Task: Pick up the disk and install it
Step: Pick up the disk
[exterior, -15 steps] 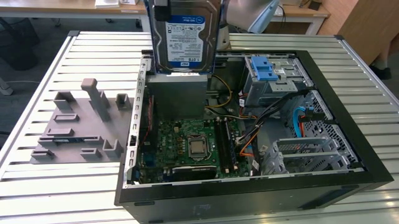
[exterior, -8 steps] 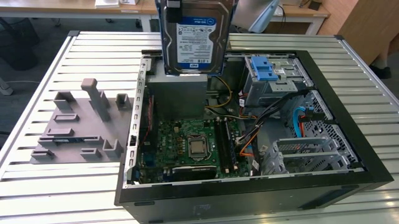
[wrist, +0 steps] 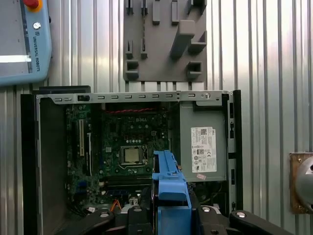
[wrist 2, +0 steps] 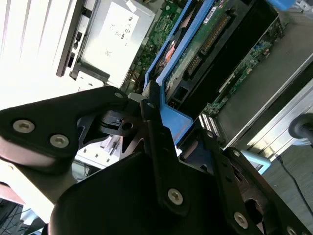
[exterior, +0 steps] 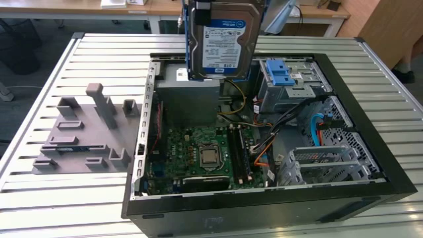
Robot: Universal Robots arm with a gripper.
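Pincer [wrist: 170, 213] clenches disk [exterior: 221, 42] above open case [exterior: 264, 208]; exterior view shows its label.

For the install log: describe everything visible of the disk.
The disk is a flat silver-grey metal drive with a white-and-blue label and blue plastic rails. It hangs upright, on edge, above the open computer case, held by the pincer clamped on its blue rail; the second wrist view shows its green circuit board underside.
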